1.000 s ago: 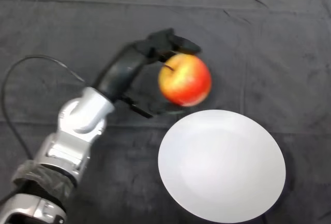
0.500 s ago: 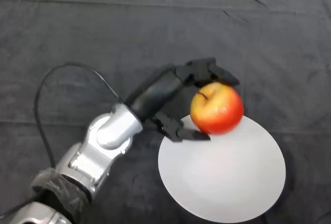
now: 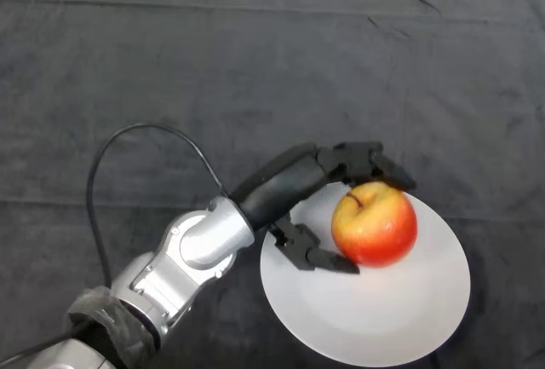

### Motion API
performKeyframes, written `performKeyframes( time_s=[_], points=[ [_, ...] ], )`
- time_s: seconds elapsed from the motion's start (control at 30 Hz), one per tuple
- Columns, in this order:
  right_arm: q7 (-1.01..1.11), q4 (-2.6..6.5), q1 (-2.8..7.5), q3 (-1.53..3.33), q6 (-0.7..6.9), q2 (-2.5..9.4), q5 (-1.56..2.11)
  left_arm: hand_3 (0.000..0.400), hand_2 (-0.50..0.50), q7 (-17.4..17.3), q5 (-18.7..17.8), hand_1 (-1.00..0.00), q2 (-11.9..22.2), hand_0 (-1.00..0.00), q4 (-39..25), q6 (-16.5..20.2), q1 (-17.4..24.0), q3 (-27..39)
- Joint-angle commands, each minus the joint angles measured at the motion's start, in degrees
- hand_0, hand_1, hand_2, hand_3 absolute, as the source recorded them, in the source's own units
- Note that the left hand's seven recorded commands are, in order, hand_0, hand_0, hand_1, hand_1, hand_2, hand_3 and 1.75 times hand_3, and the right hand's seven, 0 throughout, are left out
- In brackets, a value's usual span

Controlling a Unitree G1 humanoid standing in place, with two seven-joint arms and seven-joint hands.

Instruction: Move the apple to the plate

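Hand point(image 3: 319, 183) curled round apple point(image 3: 375, 223), over plate point(image 3: 400, 318)

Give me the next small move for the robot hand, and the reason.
Probably lower slightly and open. The robot hand is curled round the apple, which sits over the white plate, inside its rim. Whether the apple already touches the plate can't be told.

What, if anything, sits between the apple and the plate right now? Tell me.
Nothing visible does. The apple is held in the left robot hand, fingers curled round it, directly over the white plate, toward its upper part. The plate's surface below shows bare. Whether the apple already touches the plate cannot be told from this view.
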Motion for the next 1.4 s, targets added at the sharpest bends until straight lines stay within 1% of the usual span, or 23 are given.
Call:
performKeyframes(
  time_s=[0.03, 0.27, 0.3, 0.33, 0.37, 0.4, 0.43, 0.47, 0.5, 0.57, 0.6, 0.97, 1.17, 1.4],
  points=[
    [0.42, -0.21, 2.54, -0.58, 0.75, -0.08, 0.55, 0.400, -0.01, -0.65, -1.73, -0.98, 1.43, -1.00, 2.39, -0.25, 1.39, -0.90],
    [0.42, -0.13, 2.48, -0.57, 0.73, -0.08, 0.52, 0.400, -0.01, -2.11, -2.31, -0.98, 1.54, -1.00, 4.77, 1.07, 0.26, -2.41],
    [0.42, -0.11, 2.48, -0.57, 0.73, -0.08, 0.52, 0.400, -0.02, -2.30, -2.36, -0.96, 1.60, -1.00, 4.99, 1.26, 0.14, -2.59],
    [0.42, -0.10, 2.47, -0.57, 0.73, -0.08, 0.51, 0.397, -0.04, -2.46, -2.40, -0.91, 1.66, -0.99, 5.16, 1.38, 0.04, -2.70],
    [0.42, -0.08, 2.46, -0.57, 0.72, -0.07, 0.51, 0.348, -0.13, -2.62, -2.44, -0.62, 1.72, -0.87, 5.33, 1.49, -0.08, -2.79],
    [0.42, -0.07, 2.45, -0.57, 0.72, -0.07, 0.51, 0.317, -0.24, -2.77, -2.47, -0.31, 1.80, -0.79, 5.56, 1.53, -0.20, -2.86],
    [0.42, -0.06, 2.45, -0.57, 0.72, -0.07, 0.50, 0.275, -0.34, -2.89, -2.48, 0.00, 1.87, -0.69, 5.78, 1.52, -0.30, -2.91],
    [0.42, -0.04, 2.44, -0.57, 0.71, -0.07, 0.50, 0.238, -0.30, -2.97, -2.48, 0.00, 1.92, -0.60, 5.97, 1.54, -0.39, -2.96],
    [0.42, -0.03, 2.43, -0.57, 0.71, -0.07, 0.50, 0.177, -0.22, -3.04, -2.46, 0.00, 1.96, -0.44, 6.11, 1.61, -0.49, -3.00],
    [0.41, 0.00, 2.42, -0.56, 0.70, -0.07, 0.49, 0.069, -0.09, -3.08, -2.38, 0.00, 1.99, -0.17, 6.26, 1.82, -0.66, -3.07],
    [0.41, 0.01, 2.41, -0.56, 0.69, -0.07, 0.49, 0.000, 0.00, -3.07, -2.34, 0.00, 2.01, 0.00, 6.32, 1.92, -0.74, -3.10],
    [0.40, 0.12, 2.36, -0.56, 0.65, -0.06, 0.46, 0.000, 0.00, -3.36, -2.64, 0.00, 2.76, 0.00, 5.60, 2.69, -1.59, -2.15],
    [0.39, 0.13, 2.35, -0.56, 0.63, -0.06, 0.46, 0.000, 0.00, -4.60, -4.53, 0.00, 4.29, 0.00, 4.00, 2.82, -2.25, 0.55],
    [0.39, 0.12, 2.37, -0.56, 0.63, -0.06, 0.46, 0.000, 0.00, -5.01, -7.37, 0.00, 5.98, 0.00, 2.92, 1.76, -2.79, 5.45]
  ],
)
